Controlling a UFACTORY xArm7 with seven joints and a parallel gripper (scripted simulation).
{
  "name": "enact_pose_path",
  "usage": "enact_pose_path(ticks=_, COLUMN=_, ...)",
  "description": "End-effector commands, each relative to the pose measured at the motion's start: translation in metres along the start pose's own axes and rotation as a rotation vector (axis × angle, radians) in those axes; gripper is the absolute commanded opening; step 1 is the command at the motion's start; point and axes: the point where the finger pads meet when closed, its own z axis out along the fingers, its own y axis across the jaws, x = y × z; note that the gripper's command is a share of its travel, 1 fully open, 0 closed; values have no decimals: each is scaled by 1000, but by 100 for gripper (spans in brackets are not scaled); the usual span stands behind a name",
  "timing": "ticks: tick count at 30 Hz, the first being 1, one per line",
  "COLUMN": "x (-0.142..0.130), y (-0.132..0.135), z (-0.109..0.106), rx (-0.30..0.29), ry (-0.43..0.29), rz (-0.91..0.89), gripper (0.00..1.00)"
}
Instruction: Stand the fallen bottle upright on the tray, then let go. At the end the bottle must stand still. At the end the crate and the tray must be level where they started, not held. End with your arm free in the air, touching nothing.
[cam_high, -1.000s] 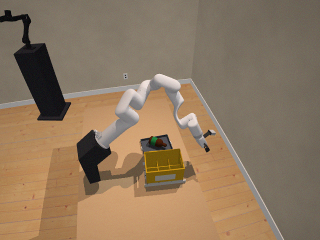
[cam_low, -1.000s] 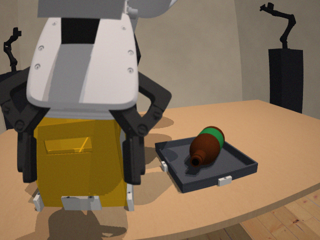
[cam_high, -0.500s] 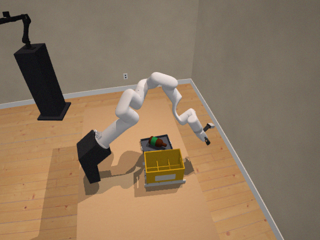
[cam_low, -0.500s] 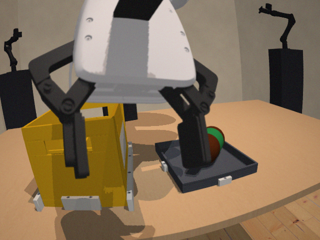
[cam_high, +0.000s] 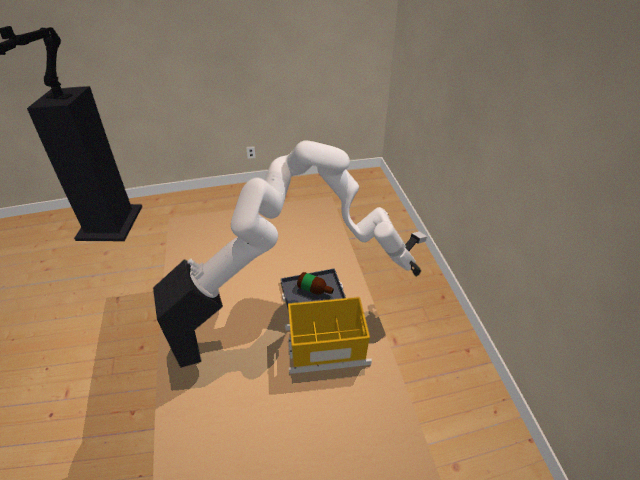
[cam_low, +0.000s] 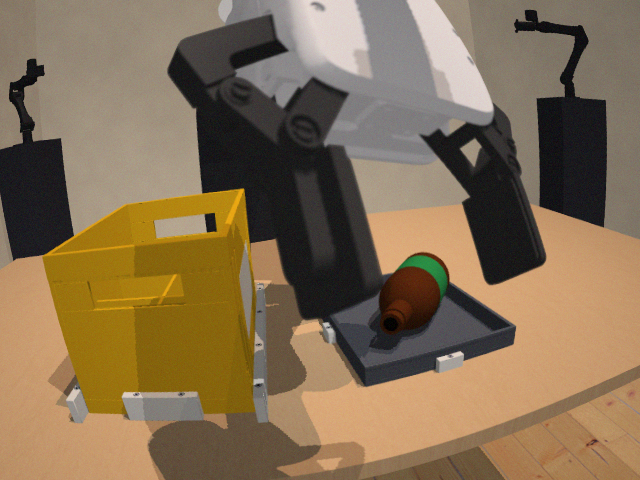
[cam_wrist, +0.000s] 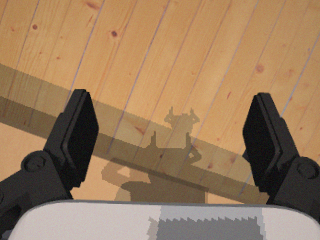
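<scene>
A brown bottle (cam_high: 314, 283) with a green label lies on its side on the dark grey tray (cam_high: 311, 294). In the exterior view the bottle (cam_low: 413, 298) points its open mouth toward the camera, lying on the tray (cam_low: 421, 333). My gripper (cam_high: 414, 268) is open and empty. It hangs off the table's right side, above the wooden floor, well apart from the bottle. In the exterior view the gripper (cam_low: 413, 248) fills the foreground with fingers spread. The wrist view shows the open fingers over floor planks and the table edge.
A yellow crate (cam_high: 328, 328) with inner dividers stands in white brackets just in front of the tray; it also shows in the exterior view (cam_low: 155, 302). A black pedestal (cam_high: 82, 160) with a camera arm stands at the back left. The wall (cam_high: 516, 180) is close on the right.
</scene>
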Motion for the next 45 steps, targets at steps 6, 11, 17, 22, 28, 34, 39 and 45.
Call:
enact_pose_path(ticks=6, x=46, y=-40, z=-13, rx=54, ry=87, rz=-92, gripper=100)
enact_pose_path(ticks=11, x=46, y=-40, z=-13, rx=54, ry=87, rz=-92, gripper=100)
enact_pose_path(ticks=17, x=68, y=-59, z=-21, rx=79, ry=130, rz=-135, gripper=100)
enact_pose_path(ticks=22, x=88, y=-79, z=-30, rx=103, ry=175, rz=-178, gripper=100)
enact_pose_path(ticks=28, x=88, y=-79, z=-30, rx=103, ry=175, rz=-178, gripper=100)
enact_pose_path(ticks=34, x=129, y=-117, z=-54, rx=145, ry=267, rz=-260, gripper=100)
enact_pose_path(ticks=39, x=129, y=-117, z=-54, rx=145, ry=267, rz=-260, gripper=100)
enact_pose_path(ticks=45, x=129, y=-117, z=-54, rx=145, ry=267, rz=-260, gripper=100)
